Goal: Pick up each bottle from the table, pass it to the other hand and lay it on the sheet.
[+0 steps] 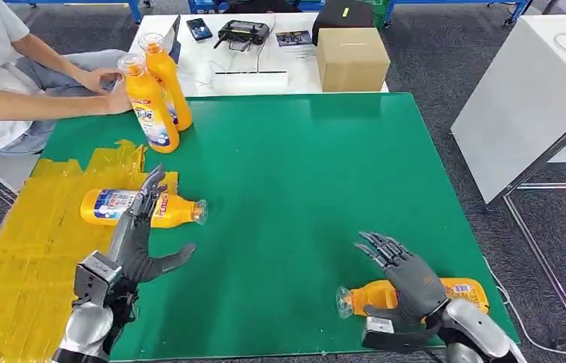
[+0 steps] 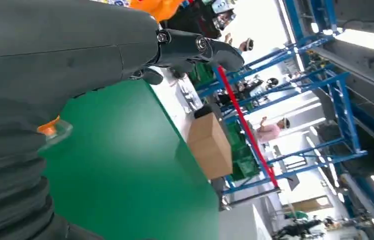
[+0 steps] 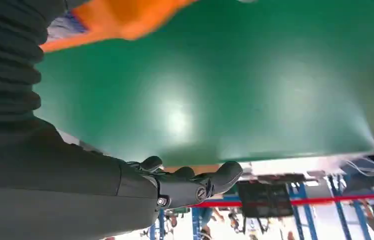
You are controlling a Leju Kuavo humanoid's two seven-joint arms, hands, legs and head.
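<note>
Bare green surface [image 1: 295, 174] lies open mid-table, while two upright bottles [image 1: 155, 94] and a person's hand [image 1: 102, 78] crowd the far-left corner.

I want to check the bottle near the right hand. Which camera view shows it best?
The head view: the bottle lies whole on the green table, partly under the right hand. The right wrist view shows a blurred orange part of it. The left wrist view looks elsewhere.
</note>
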